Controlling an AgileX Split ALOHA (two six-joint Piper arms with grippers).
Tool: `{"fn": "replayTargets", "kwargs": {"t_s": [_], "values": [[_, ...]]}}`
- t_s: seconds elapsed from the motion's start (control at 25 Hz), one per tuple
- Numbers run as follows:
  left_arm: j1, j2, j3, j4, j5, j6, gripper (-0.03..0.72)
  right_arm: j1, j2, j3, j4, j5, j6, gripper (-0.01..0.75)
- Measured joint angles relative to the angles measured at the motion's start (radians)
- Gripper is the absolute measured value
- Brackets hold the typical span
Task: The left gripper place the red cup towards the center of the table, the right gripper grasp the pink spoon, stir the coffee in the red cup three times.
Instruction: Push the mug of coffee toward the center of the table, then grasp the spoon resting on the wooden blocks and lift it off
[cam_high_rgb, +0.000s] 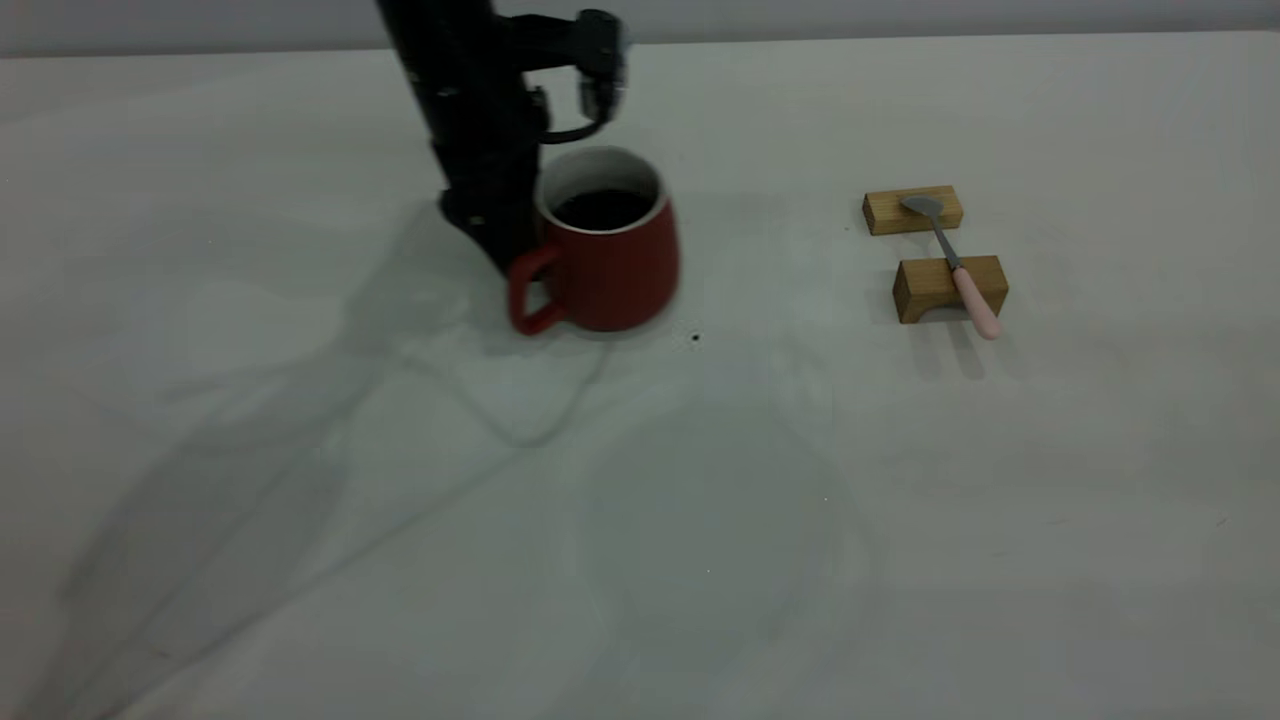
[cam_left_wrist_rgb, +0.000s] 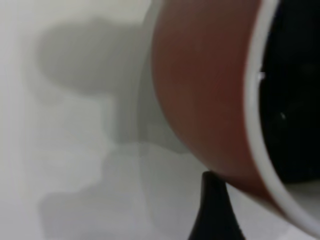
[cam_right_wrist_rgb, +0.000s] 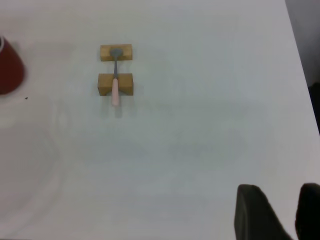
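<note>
While the left gripper (cam_high_rgb: 505, 235) reaches down from the top edge of the exterior view, it sits against the left side of the red cup (cam_high_rgb: 610, 255) in the upper middle of the frame, right behind the loop handle; its jaws are hidden behind the arm and the cup, so I cannot tell how they stand. The red cup stands upright on the table (cam_high_rgb: 640, 520) with the coffee (cam_high_rgb: 603, 208) dark inside its white rim. A tiny black speck (cam_high_rgb: 696, 338) lies on the table just beside the cup's lower right. Well apart, at the right of the frame, the pink spoon (cam_high_rgb: 958, 268) lies across two wooden blocks (cam_high_rgb: 948, 288), its grey bowl on the farther block and its pink handle overhanging the nearer one. In the left wrist view the red cup (cam_left_wrist_rgb: 205, 95) fills the upper right, the coffee (cam_left_wrist_rgb: 295, 90) black past its white rim, and one dark fingertip (cam_left_wrist_rgb: 215, 210) rises at the bottom edge, its tip touching the cup's wall. In the right wrist view the right gripper (cam_right_wrist_rgb: 282, 212) shows at the lower right corner, jaws narrowly parted and holding nothing, well apart from the pink spoon (cam_right_wrist_rgb: 115, 80) on the wooden blocks (cam_right_wrist_rgb: 116, 84) at upper left, with the red cup (cam_right_wrist_rgb: 10, 67) at the left edge.
</note>
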Motion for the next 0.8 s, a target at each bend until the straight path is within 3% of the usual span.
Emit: {"fn": "replayTargets", "kwargs": {"t_s": [0.24, 0.4, 0.56, 0.68, 0.8], "values": [[-0.031, 0.0, 0.0, -0.02, -0.004, -0.019, 0.586, 0.0, 0.0, 0.0, 0.0, 0.0, 0.0, 0.243], [-0.018, -0.013, 0.0, 0.127, 0.062, -0.167, 0.586, 0.0, 0.0, 0.0, 0.0, 0.0, 0.0, 0.243], [0.041, -0.084, 0.0, 0.28, 0.131, -0.331, 0.586, 0.0, 0.0, 0.0, 0.0, 0.0, 0.0, 0.243], [0.101, -0.173, 0.0, 0.29, 0.217, -0.395, 0.586, 0.0, 0.0, 0.0, 0.0, 0.0, 0.0, 0.243], [0.157, -0.284, 0.0, 0.258, 0.217, -0.477, 0.586, 0.0, 0.0, 0.0, 0.0, 0.0, 0.0, 0.243]]}}
